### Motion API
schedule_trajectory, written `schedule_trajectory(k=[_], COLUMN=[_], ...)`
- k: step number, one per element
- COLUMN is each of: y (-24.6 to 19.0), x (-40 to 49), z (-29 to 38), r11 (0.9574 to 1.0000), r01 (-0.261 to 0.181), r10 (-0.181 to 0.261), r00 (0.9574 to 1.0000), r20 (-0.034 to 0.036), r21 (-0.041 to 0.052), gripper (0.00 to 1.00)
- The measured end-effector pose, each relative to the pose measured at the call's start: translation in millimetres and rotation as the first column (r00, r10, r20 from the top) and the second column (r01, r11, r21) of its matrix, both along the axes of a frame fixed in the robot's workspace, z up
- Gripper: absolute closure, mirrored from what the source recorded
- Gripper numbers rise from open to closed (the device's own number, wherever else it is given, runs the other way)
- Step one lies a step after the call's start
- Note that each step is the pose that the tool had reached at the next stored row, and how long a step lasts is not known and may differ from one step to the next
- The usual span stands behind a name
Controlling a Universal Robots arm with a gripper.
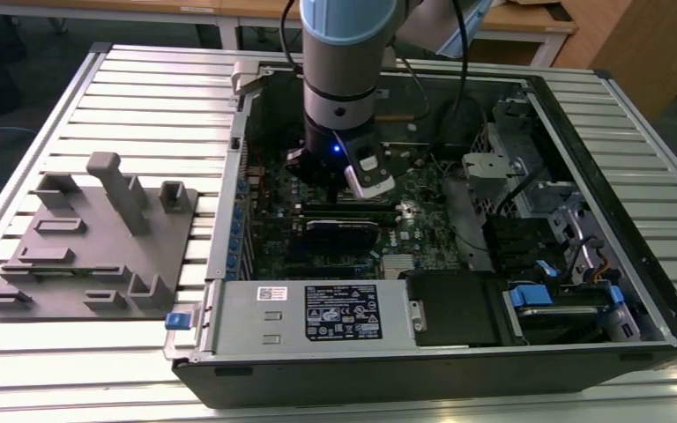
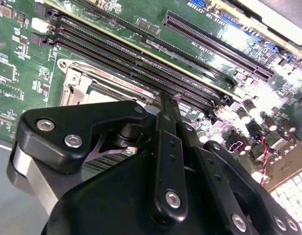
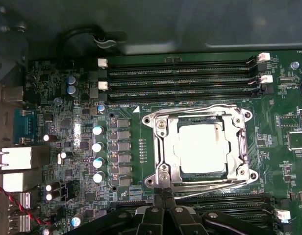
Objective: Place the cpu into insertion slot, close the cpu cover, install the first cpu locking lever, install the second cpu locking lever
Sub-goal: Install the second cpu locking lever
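The cpu (image 3: 199,147), a dull silver square, lies flat in the insertion slot (image 3: 200,117) of the green motherboard (image 3: 126,103). The silver cpu cover (image 3: 238,147) is down around it, the chip showing through its window. Thin wire levers run along two opposite sides of the cover, one (image 3: 190,108) by the memory slots and one (image 3: 210,183) on the gripper's side. My gripper (image 3: 164,193) is shut, its tips together right at this nearer lever's end. In the second wrist view the shut gripper (image 2: 163,98) hangs just off the slot (image 2: 92,88). In the exterior view the gripper (image 1: 336,189) is low inside the case.
The open black computer case (image 1: 621,264) lies on a slatted metal table (image 1: 138,97). A black-labelled power supply (image 1: 338,313) fills the left part of the case's near side. A grey fixture plate (image 1: 80,247) with upright posts sits at the exterior view's left. Long black memory slots (image 3: 180,81) flank the socket.
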State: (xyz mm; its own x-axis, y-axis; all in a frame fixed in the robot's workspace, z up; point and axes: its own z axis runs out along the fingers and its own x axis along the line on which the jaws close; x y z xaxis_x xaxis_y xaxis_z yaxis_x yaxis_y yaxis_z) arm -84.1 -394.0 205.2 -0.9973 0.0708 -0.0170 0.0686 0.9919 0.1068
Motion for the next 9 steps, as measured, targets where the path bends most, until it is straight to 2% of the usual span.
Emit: schedule_trajectory(k=[6,7,9], y=[-1.0,-1.1,-1.1], x=[-0.5,-2.1,-2.7], z=[-0.6,-1.5,-1.9], r11=[0.9999,0.9998,0.9998], r01=[0.0,0.0,0.0], r10=[0.0,0.0,0.0], r00=[1.0,1.0,1.0], r20=[0.0001,0.0001,0.0001], r21=[0.0127,0.0201,0.0218], gripper=[0.9,0.9,0.9])
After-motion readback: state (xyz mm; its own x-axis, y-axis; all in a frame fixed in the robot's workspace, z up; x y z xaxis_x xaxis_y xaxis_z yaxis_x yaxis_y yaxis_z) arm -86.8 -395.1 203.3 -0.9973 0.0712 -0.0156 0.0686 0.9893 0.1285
